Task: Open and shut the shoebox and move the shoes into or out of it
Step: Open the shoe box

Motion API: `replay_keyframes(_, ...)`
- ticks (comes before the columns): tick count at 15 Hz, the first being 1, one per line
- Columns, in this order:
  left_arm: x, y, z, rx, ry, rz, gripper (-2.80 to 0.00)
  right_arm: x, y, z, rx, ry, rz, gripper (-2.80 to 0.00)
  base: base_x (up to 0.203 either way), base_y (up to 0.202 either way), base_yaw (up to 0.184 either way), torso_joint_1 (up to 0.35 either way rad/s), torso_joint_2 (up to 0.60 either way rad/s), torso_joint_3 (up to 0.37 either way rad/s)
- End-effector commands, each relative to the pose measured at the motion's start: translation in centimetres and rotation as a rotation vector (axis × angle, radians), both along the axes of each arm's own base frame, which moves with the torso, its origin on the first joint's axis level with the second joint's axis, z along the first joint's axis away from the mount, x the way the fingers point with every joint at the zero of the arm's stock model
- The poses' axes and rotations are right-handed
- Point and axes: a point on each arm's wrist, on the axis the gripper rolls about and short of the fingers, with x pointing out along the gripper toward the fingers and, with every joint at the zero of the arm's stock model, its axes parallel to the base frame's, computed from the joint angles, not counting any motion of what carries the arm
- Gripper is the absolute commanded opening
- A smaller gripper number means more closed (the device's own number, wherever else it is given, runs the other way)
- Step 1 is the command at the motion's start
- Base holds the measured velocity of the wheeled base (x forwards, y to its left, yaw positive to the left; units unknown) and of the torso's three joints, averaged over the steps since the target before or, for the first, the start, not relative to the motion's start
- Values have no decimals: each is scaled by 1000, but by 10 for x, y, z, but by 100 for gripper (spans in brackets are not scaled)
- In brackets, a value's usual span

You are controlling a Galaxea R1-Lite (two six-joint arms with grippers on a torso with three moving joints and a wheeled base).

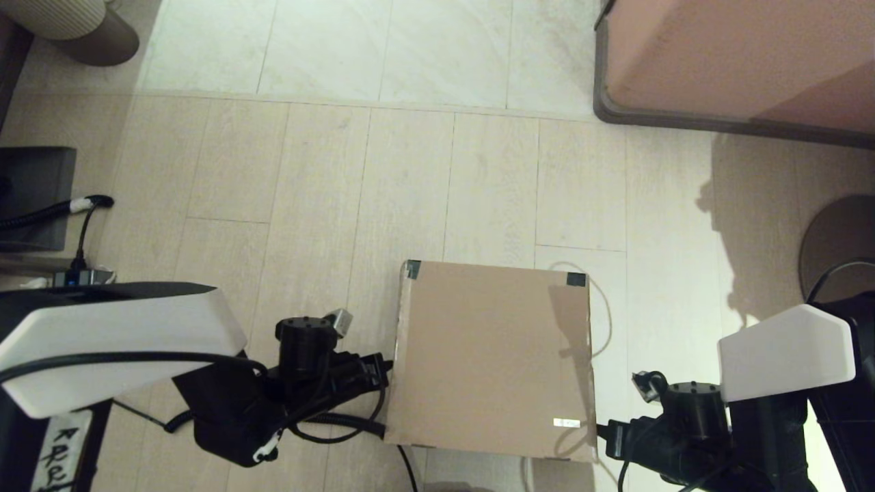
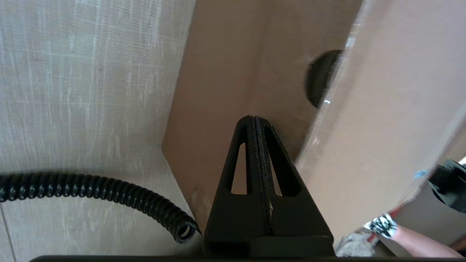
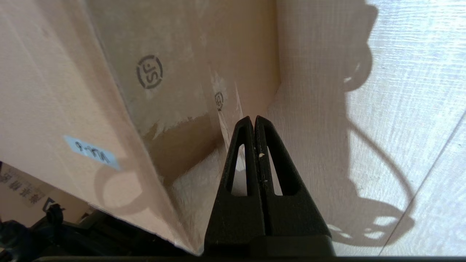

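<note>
Cardboard shoebox (image 1: 489, 359) sits closed on the floor between both arms (shoes not visible). Left tool (image 2: 255, 122) and right tool (image 3: 253, 122), both clenched and empty, flank its sides. Opening seems in hand; next, a fingertip must catch the lid's edge.

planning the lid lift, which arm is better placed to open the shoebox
Roughly even, leaning left: the left gripper touches the shoebox mid-side; the right gripper, also shut, sits by its near corner.
</note>
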Motion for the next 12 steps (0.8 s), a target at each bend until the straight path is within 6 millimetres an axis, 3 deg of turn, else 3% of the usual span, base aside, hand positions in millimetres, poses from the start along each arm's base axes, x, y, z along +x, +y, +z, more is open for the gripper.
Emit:
replay_keyframes(1, 1, -7, -8, 1, 12, -15, -280, 2, 3, -4, 4, -1, 10, -280, 0, 0, 0, 0, 0, 0)
replay_keyframes(8, -5, -23, -5, -27, 19, -35, -280, 2, 5, -2, 20, 2, 8, -280, 0, 0, 0, 0, 0, 0)
replay_keyframes(12, -13, -23, 12, -41, -4, -37, -280, -4, 5, 25, 92, -27, 6, -280, 0, 0, 0, 0, 0, 0)
